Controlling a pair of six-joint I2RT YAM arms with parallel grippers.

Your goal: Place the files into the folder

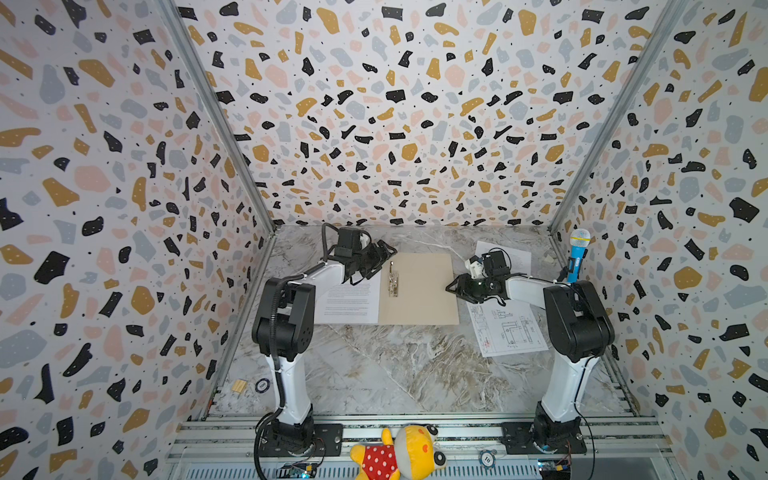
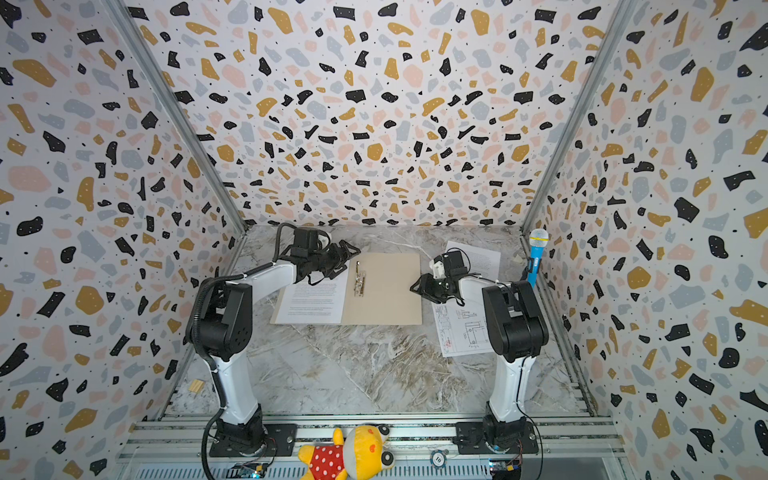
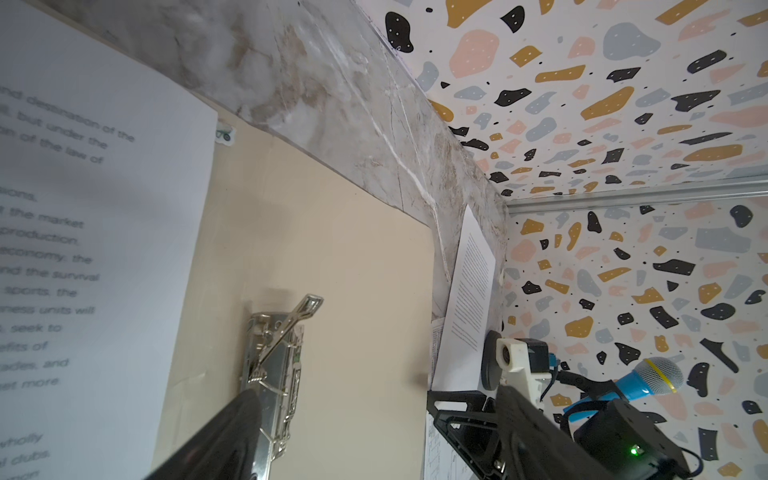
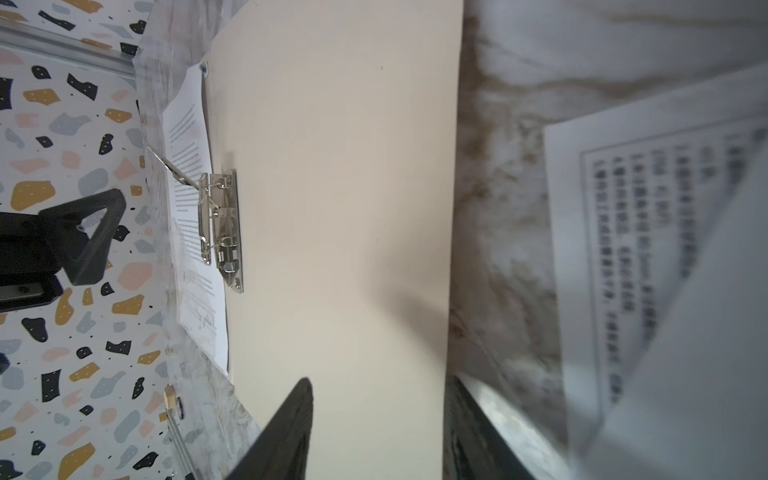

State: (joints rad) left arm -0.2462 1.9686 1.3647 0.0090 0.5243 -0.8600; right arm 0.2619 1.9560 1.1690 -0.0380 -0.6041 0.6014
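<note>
The tan folder (image 1: 419, 291) (image 2: 386, 295) lies open on the marble table, and the lever of its metal clip (image 1: 392, 280) (image 3: 276, 361) (image 4: 222, 224) is raised. One text file (image 1: 349, 299) (image 3: 104, 208) rests on the folder's left flap. A drawing file (image 1: 507, 332) (image 4: 644, 249) lies right of the folder, and another text file (image 1: 515, 257) (image 3: 469, 299) is behind it. My left gripper (image 1: 380, 259) (image 3: 374, 432) hovers open over the clip's far end. My right gripper (image 1: 453, 289) (image 4: 378, 432) is open and empty at the folder's right edge.
A blue toy microphone (image 1: 578, 257) stands against the right wall. A small wood block (image 1: 239, 385) and a poker chip (image 1: 262, 385) lie near the left wall. On the front rail sit a yellow plush toy (image 1: 399, 453) and another chip (image 1: 487, 458).
</note>
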